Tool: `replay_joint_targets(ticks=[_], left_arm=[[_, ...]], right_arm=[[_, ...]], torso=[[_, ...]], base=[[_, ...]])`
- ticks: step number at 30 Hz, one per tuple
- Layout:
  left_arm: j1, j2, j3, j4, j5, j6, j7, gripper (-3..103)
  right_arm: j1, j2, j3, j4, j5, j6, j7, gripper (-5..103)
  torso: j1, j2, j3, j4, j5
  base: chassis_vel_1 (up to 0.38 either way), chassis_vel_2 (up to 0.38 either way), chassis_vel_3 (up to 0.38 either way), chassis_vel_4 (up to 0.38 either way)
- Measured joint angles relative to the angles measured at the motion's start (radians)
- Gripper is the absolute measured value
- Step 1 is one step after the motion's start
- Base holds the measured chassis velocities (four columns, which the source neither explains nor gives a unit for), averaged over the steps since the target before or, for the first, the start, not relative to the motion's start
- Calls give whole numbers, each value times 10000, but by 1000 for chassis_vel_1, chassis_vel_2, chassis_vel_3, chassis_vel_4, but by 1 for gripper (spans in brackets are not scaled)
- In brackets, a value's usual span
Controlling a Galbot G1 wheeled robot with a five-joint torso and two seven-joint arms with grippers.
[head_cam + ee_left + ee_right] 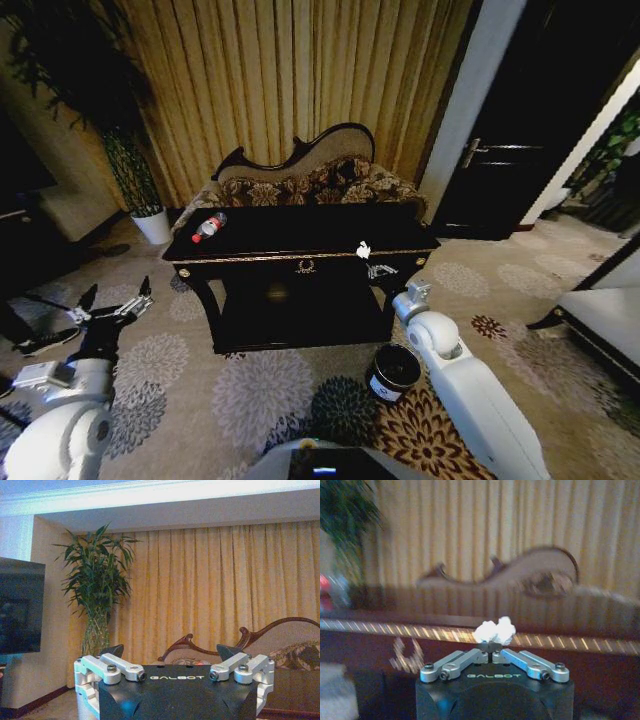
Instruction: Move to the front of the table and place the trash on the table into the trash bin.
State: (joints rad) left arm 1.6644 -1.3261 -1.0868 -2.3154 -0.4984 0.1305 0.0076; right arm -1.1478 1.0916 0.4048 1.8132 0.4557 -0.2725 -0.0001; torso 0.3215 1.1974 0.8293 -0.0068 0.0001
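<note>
At the table's [250,240] front edge, the right gripper [491,655] pinches a white paper wad [495,630] between closed jaws, the trash bin [393,371] at six o'clock below; left gripper [170,670] spread, idle.

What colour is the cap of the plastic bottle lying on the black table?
Red. The bottle lies at the table's left end; the head view shows it best.

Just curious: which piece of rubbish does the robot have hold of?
The white paper wad, pinched in the right gripper at the table's front edge. The bottle lies untouched at the far left.
</note>
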Motion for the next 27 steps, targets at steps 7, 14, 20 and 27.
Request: replay_joint_targets(ticks=[7, 14, 20, 27], left_arm=[[-119, -116, -40, 3, -155, 29, -5, 100], [-183, -188, -106, 325, -391, -78, 12, 100], [-126, -120, -341, 327, -736, -200, 38, 100], [48, -58, -461, 301, -733, -436, 57, 100]], right_arm=[[-385, -77, 276, -1881, -943, 497, 0, 0], [-580, -175, 419, -3767, -1522, 307, 1, 0], [17, 149, 379, -5963, -2327, 361, -1, 0], [712, 359, 422, -7309, -2878, 384, -1, 0]], torso=[[0, 0, 0, 3, 0], [-1, 1, 0, 2, -2], [0, 0, 0, 2, -1], [-1, 0, 0, 6, -1]], base=[[0, 0, 0, 0], [0, 0, 0, 0], [0, 0, 0, 0], [0, 0, 0, 0]])
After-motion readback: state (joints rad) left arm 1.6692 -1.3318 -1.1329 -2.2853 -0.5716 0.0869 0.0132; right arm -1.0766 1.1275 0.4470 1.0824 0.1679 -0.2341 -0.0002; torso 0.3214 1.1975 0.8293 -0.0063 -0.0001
